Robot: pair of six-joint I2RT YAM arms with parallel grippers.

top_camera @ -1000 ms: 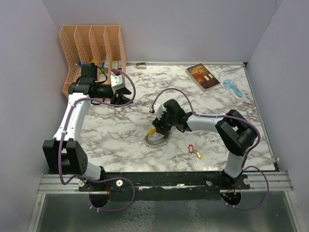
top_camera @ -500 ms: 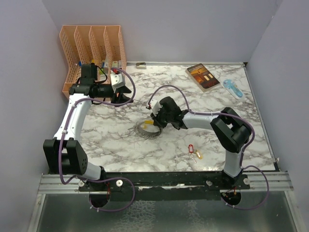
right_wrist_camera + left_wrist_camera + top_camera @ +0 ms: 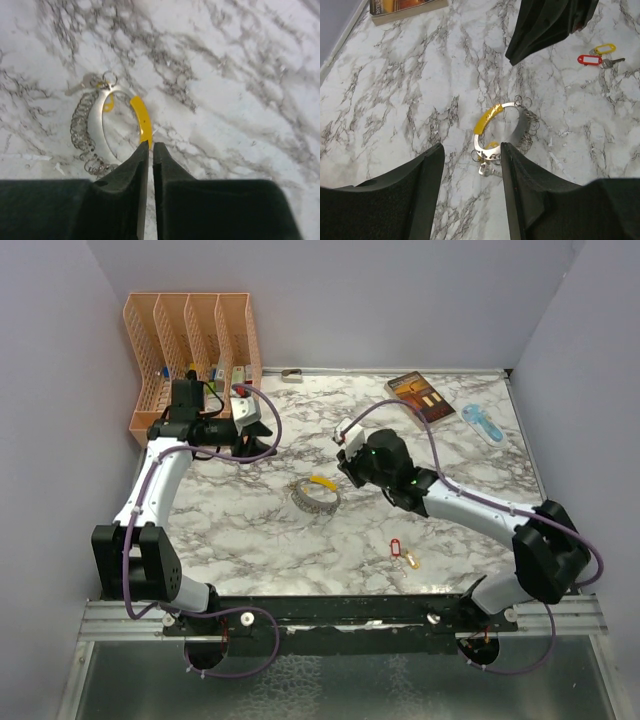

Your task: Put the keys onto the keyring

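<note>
The keyring (image 3: 315, 493), a silvery loop of small rings with a yellow segment, lies flat on the marble table (image 3: 250, 530), free of both grippers. It also shows in the left wrist view (image 3: 512, 127) and the right wrist view (image 3: 97, 132). One key with a yellow tag (image 3: 490, 167) hangs on it. Two loose keys lie near the front, one with a red tag (image 3: 394, 547) and one with a yellow tag (image 3: 412, 561). My right gripper (image 3: 348, 466) is shut and empty, just right of the keyring and above it (image 3: 151, 145). My left gripper (image 3: 262, 448) is open and empty, above the table to the keyring's far left (image 3: 472, 150).
An orange file organiser (image 3: 190, 340) stands at the back left, close behind the left gripper. A book (image 3: 420, 398) and a blue plastic object (image 3: 483, 423) lie at the back right. A small metal piece (image 3: 292, 375) sits at the table's back edge.
My right gripper dragged the keyring left and farther back, then pulled away up and to the right. The left arm has barely moved.
</note>
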